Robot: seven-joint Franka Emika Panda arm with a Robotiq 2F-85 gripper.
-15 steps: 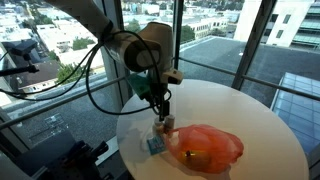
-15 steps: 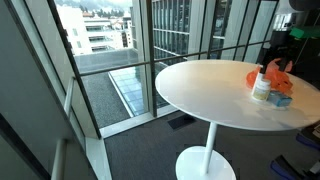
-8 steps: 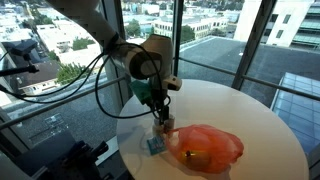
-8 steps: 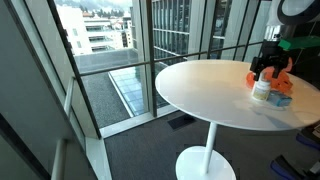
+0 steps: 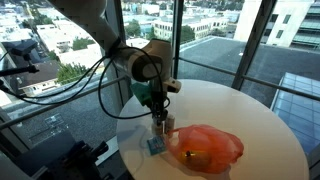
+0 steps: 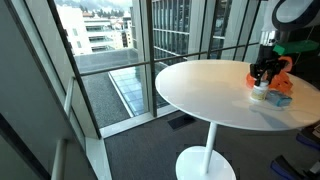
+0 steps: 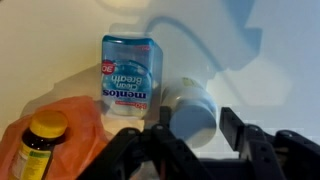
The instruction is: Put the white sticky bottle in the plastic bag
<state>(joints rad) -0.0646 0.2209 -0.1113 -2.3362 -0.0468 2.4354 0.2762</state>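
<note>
A round white bench (image 6: 205, 92) stands on a single white column that ends in a round foot (image 6: 205, 163) on grey carpeted floor (image 6: 130, 150). Floor-to-ceiling glass runs along the room in both exterior views, split by dark upright frames (image 6: 149, 60) with a horizontal rail across them. Daylight comes through and lies bright on the bench top (image 5: 265, 120). Outside, in an exterior view, a pale high-rise (image 5: 292, 20) stands beyond the glass, with lower rooftops and green trees (image 5: 70, 70) further below; another building front (image 6: 100, 30) shows through the panes
</note>
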